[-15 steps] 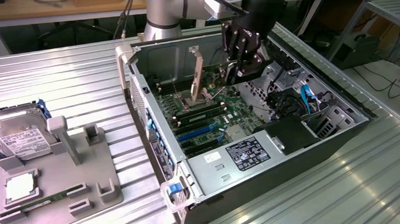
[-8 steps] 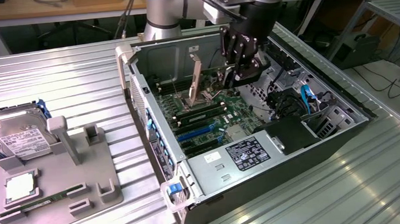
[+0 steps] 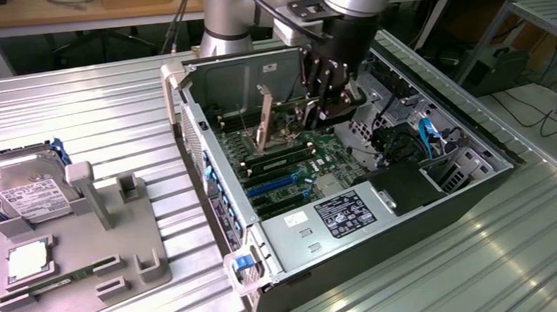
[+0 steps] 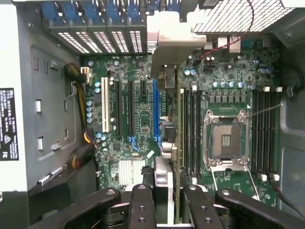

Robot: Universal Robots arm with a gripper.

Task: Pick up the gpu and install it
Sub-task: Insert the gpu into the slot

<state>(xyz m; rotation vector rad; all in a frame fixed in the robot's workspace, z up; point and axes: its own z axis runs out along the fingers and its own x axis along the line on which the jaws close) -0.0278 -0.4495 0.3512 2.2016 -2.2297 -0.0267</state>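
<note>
Grasping the gpu [image 4: 177, 119] in the gripper [image 4: 170, 210], edge-down over the motherboard [image 4: 228, 81]; needs holding upright, parallel to the blue slot [image 4: 155, 109], and lowering evenly without tilt.

End effector [image 4: 169, 193] grips the gpu [image 4: 169, 47] (edge-on) over the motherboard [image 4: 228, 81].

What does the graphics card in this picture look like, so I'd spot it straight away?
Find the open computer case lying on its side. Over its green motherboard, the end effector grips the gpu. It is the thin card standing on edge beside the low memory slots, set apart by a broad silver bracket at its end.
</note>
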